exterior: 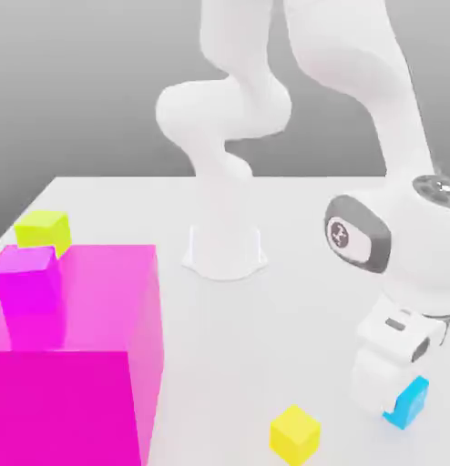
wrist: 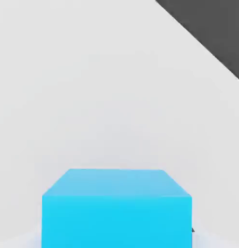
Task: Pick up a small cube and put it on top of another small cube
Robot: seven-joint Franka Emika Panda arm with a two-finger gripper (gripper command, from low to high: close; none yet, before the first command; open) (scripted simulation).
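Observation:
A small cyan cube (exterior: 409,401) sits near the table's front edge at the exterior view's right, and the hand view sees it from close above (wrist: 116,208). My gripper (exterior: 385,382) hangs low right against this cube and partly hides it. A small yellow cube (exterior: 294,433) rests on the table to the exterior view's left of the cyan one, about a hand's width away. Whether the cyan cube touches the table I cannot tell.
A large translucent magenta block (exterior: 92,364) fills the front at the exterior view's left, with a small magenta cube (exterior: 28,278) on its top, toward the left. A lime cube (exterior: 43,228) lies behind it. The arm's white base (exterior: 225,250) stands mid-table. The table edge (wrist: 199,38) is near.

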